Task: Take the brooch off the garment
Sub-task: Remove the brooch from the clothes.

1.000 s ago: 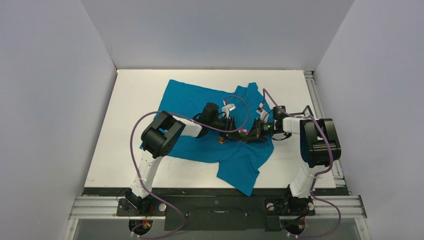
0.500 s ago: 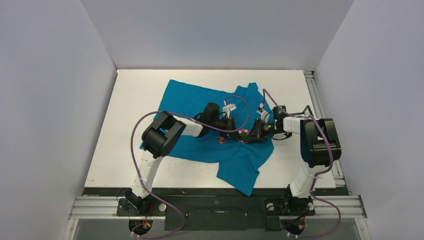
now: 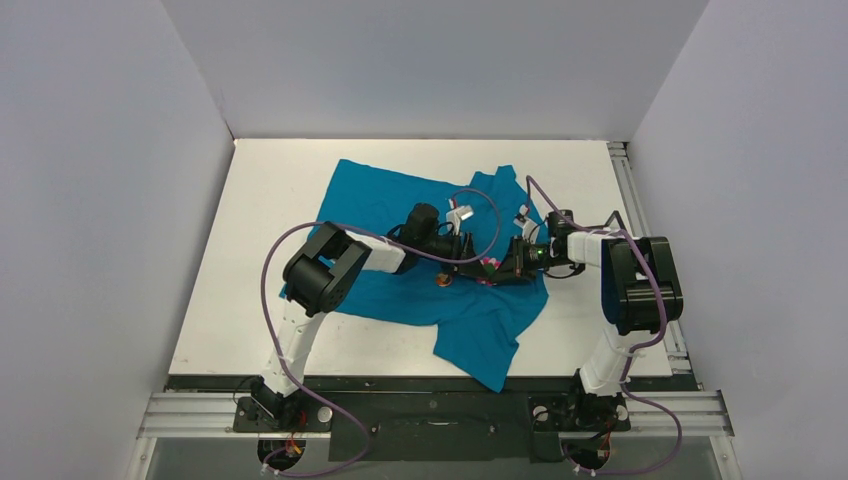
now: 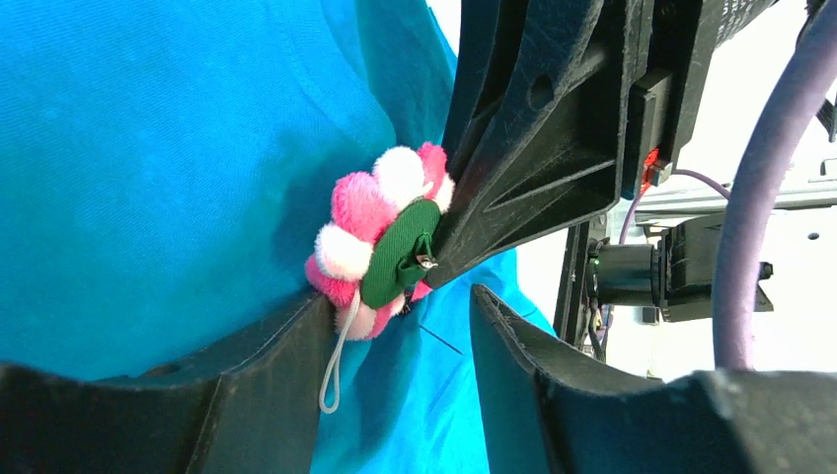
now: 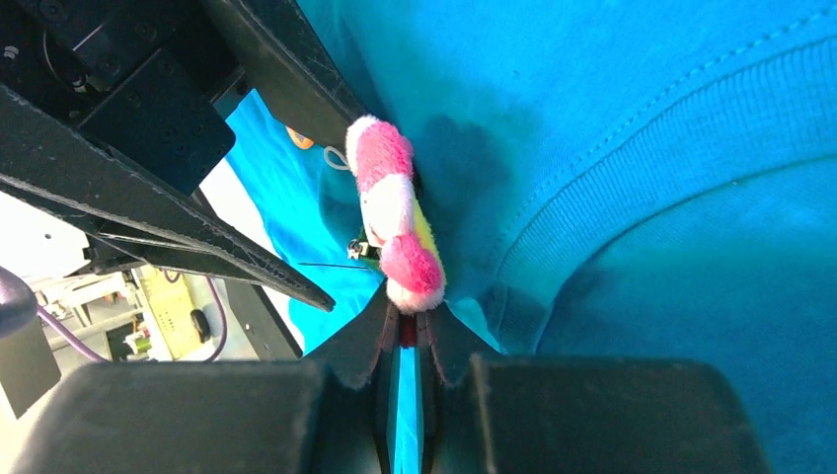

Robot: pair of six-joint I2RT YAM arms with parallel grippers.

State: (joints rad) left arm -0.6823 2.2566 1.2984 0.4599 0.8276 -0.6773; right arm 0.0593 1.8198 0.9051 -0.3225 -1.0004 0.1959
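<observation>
The teal T-shirt (image 3: 400,200) lies spread on the white table. The brooch (image 3: 489,264) sits near its collar, where both grippers meet. In the left wrist view the brooch (image 4: 380,247) shows pink and white fluffy petals, a green back and a white cord loop. My left gripper (image 4: 400,296) is open, its left finger (image 4: 247,395) against the brooch's lower edge. My right gripper (image 5: 403,321) is shut on the brooch's (image 5: 395,222) lower edge, at the pink and white petals. The yellow centre barely shows.
A small orange item (image 3: 441,281) lies on the shirt just left of the grippers. Side walls close the table (image 3: 270,180) on the left, back and right. A rail (image 3: 625,190) runs along the right edge. Purple cables loop over both arms.
Both grippers stay at the brooch. Only slight shifts of the wrists show.
</observation>
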